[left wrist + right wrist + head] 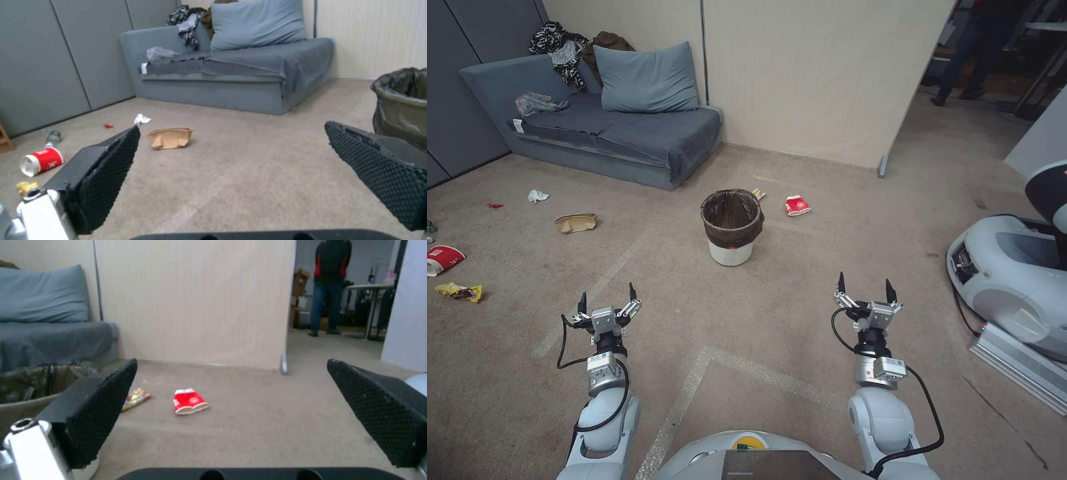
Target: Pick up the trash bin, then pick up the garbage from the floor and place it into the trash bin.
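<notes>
While both claws hang spread and empty, the trash bin (731,227) stands ahead between left claw (607,299) and right claw (864,284) — white, round, dark liner folded over its rim.

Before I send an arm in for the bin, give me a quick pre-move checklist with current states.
1. Trash bin upright on the carpet, liner over its rim: ok.
2. Left gripper open, holding nothing: ok.
3. Right gripper open, holding nothing: ok.
4. Carpet between both grippers and the bin free of litter: ok.
5. Litter close behind the bin, a flattened red cup and a yellow wrapper: lying apart from the bin, ok.
6. Bin within reach without driving closer: cannot tell.
</notes>
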Robot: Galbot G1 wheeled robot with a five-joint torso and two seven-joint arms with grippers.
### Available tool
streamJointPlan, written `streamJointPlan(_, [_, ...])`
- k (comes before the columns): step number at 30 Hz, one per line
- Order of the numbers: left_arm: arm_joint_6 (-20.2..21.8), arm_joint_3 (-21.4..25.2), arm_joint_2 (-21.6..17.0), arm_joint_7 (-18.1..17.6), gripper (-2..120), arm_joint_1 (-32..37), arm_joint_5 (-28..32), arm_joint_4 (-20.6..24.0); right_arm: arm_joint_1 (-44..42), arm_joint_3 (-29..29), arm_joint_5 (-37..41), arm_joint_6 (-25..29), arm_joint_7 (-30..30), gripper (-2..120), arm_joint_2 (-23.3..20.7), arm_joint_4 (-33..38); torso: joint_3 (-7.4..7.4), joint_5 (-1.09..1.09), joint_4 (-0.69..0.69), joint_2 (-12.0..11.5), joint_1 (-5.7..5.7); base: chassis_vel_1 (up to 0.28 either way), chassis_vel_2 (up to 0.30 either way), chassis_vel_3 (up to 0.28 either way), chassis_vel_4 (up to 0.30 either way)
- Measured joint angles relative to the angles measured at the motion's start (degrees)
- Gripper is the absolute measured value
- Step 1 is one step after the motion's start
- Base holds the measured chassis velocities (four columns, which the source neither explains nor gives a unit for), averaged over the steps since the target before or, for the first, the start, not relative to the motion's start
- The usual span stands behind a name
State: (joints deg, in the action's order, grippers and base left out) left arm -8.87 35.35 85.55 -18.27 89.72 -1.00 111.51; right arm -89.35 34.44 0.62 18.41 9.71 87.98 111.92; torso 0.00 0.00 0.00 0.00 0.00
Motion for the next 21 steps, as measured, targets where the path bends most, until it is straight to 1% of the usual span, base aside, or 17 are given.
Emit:
streamJointPlan(5, [0.0, -0.1, 0.1, 0.0, 100, 0.1, 0.0, 0.2, -0.2, 0.0, 0.0, 0.0, 0.0, 100, 0.0, 0.3, 0.00, 0.00, 0.00, 0.0, 0.00, -0.180, 0.174, 0.178, -0.173])
streamJointPlan(8, [-0.1, -0.1, 0.1, 0.0, 100, 0.1, 0.0, 0.3, -0.5, 0.0, 0.0, 0.1, 0.0, 100, 0.0, 0.6, 0.01, -0.02, 0.00, 0.0, 0.00, -0.236, 0.256, 0.244, -0.237])
streamJointPlan(9, [-0.1, -0.2, 0.1, 0.0, 100, 0.2, -0.1, 0.3, -0.5, 0.0, -0.1, 0.2, 0.0, 100, 0.0, 0.6, 0.00, 0.02, 0.00, 0.0, 0.00, -0.213, 0.234, 0.246, -0.235])
streamJointPlan(16, [-0.2, -0.1, 0.2, 0.1, 100, 0.5, -0.1, 0.6, -0.6, 0.0, -0.1, 0.2, 0.0, 100, 0.1, 0.8, 0.00, 0.01, -0.01, 0.0, 0.00, -0.210, 0.232, 0.231, -0.225])
streamJointPlan(21, [-0.4, 0.0, 0.3, 0.1, 100, 0.9, -0.2, 0.8, -0.8, 0.0, -0.2, 0.4, 0.0, 100, 0.0, 1.1, 0.01, 0.00, 0.00, 0.0, 0.01, -0.192, 0.200, 0.210, -0.194])
